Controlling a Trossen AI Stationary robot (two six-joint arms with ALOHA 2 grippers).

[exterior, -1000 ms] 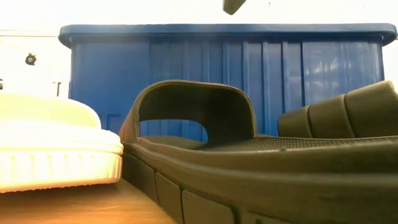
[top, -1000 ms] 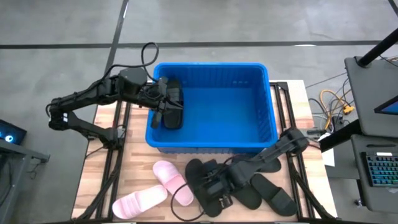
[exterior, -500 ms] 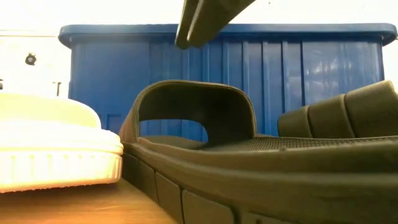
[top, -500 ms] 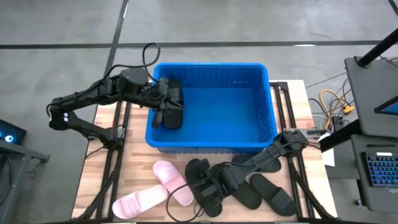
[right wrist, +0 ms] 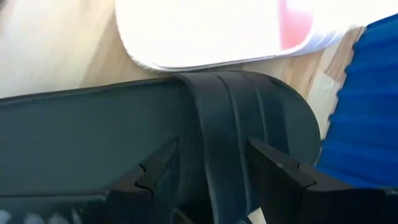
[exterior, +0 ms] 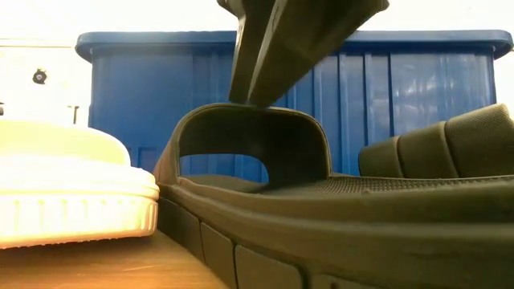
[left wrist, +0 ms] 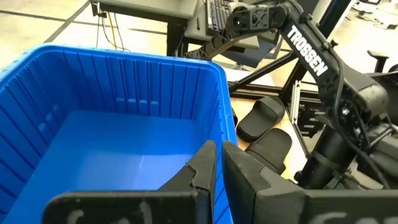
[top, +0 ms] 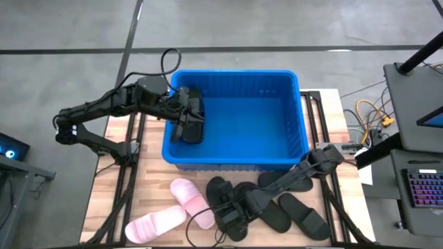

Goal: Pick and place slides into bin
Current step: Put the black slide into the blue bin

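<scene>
"TROSSEN" — white letters on the right arm [left wrist: 317, 56].

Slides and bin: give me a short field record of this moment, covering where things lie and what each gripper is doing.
bin: blue bin at the table's far side
slide in bin: one black slide by its left wall
pink slides: two on the table in front of the bin
black slides on table: a cluster right of the pink ones
left gripper: shut, over the bin's left end
right gripper: open, straddling the strap of a black slide, not yet closed
</scene>
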